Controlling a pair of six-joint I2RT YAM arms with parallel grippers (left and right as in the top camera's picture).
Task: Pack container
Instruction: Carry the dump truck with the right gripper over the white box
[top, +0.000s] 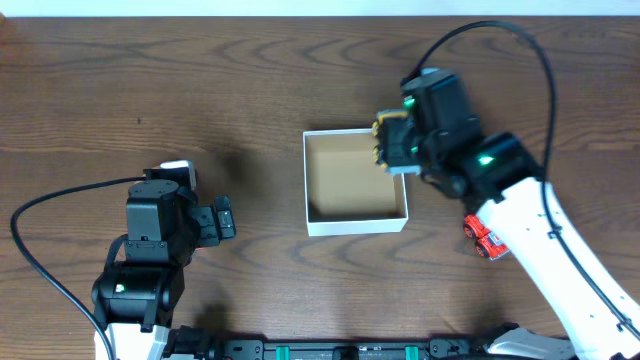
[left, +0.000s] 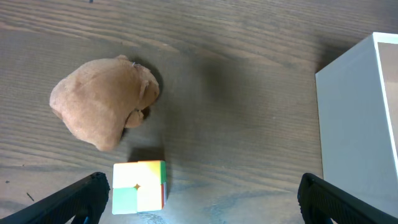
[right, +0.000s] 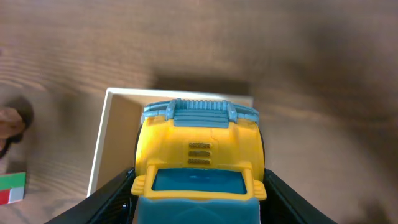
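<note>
The container (top: 312, 180) is a small square box with white walls and a tan inside, in the middle of the table. My right gripper (top: 392, 148) is shut on a yellow and blue toy truck (right: 198, 143) and holds it over the container's right side. In the right wrist view the container wall (right: 99, 149) shows under the truck. My left gripper (top: 222, 218) is open and empty, left of the container. In the left wrist view its fingers (left: 208, 208) stand wide apart, and the container's white wall (left: 354, 112) is at the right.
A red toy car (top: 483, 238) lies on the table right of the container, beside my right arm. A brown plush toy (left: 102, 102) and a small coloured cube (left: 140, 185) lie on the table by my left gripper, the cube close to its left finger.
</note>
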